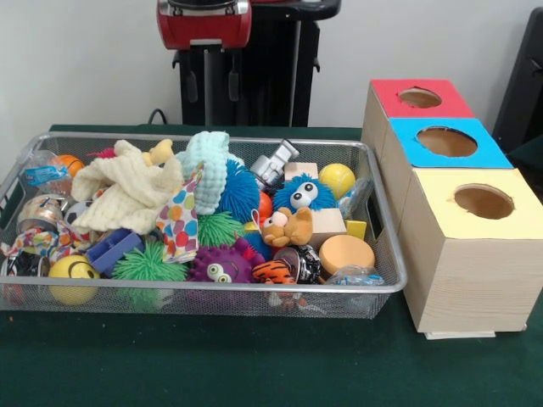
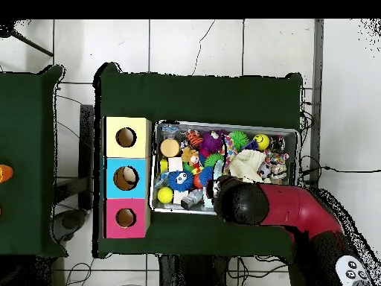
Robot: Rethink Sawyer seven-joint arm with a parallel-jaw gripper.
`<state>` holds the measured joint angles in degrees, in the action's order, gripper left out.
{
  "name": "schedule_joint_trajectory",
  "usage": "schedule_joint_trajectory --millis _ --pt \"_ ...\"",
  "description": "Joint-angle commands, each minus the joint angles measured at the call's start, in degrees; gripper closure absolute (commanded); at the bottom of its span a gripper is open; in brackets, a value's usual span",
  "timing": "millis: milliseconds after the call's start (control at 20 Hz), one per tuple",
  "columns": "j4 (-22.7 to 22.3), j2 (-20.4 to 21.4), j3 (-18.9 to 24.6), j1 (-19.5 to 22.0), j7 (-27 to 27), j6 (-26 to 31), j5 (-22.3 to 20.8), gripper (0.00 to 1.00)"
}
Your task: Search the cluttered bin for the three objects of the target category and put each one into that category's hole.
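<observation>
A: Arm [image 1: 204, 24] is showing as a red and black housing at the top edge of the front view, drawn back above the far rim of the bin [image 1: 386, 229]. Two black fingers are showing below it, spread apart, so the gripper is open.

B: Where are the candidates lying from it?

A: All below and toward the camera. The bin is holding a heap: a cloth [image 1: 127, 191], a blue fuzzy toy [image 1: 301, 193], a yellow ball [image 1: 337, 179], a purple spiky ball [image 1: 219, 267], a smiley ball [image 1: 72, 275]. The target category is not stated, so I am not naming the three things.

B: And the holes?

A: Three boxes are standing just beside the bin at its right end in this view: red box [image 1: 420, 97] farthest, blue box [image 1: 447, 142] in the middle, yellow box [image 1: 482, 201] nearest the camera.

B: Overhead view?

A: The arm [image 2: 298, 208] is entering from the lower right, and its round black head [image 2: 242, 201] is hanging over the bin's base-side rim, right of centre. The gripper beneath is hidden. The bin's [image 2: 292, 132] long axis is running left-right; the boxes are lining its left end, yellow box [image 2: 126, 137] on top, blue box [image 2: 125, 178], then red box [image 2: 125, 217].

B: Judgement?

A: Any carry is likely running leftward along the long axis; the red box is sitting nearest the head.
</observation>
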<state>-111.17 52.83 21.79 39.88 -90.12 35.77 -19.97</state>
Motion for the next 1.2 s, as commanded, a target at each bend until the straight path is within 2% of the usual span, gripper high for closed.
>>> schedule_joint_trajectory --millis 50,550,850,1200 --pt "3.23 -3.79 4.59 1.32 8.18 2.90 -4.31 0.00" --pt "5.97 -3.17 6.05 5.11 11.98 6.88 -5.15 0.00" --pt "8.45 -6.08 7.42 7.45 14.62 8.25 -6.33 0.00" --pt "8.56 -9.69 7.73 9.46 13.45 4.70 -9.22 0.00"
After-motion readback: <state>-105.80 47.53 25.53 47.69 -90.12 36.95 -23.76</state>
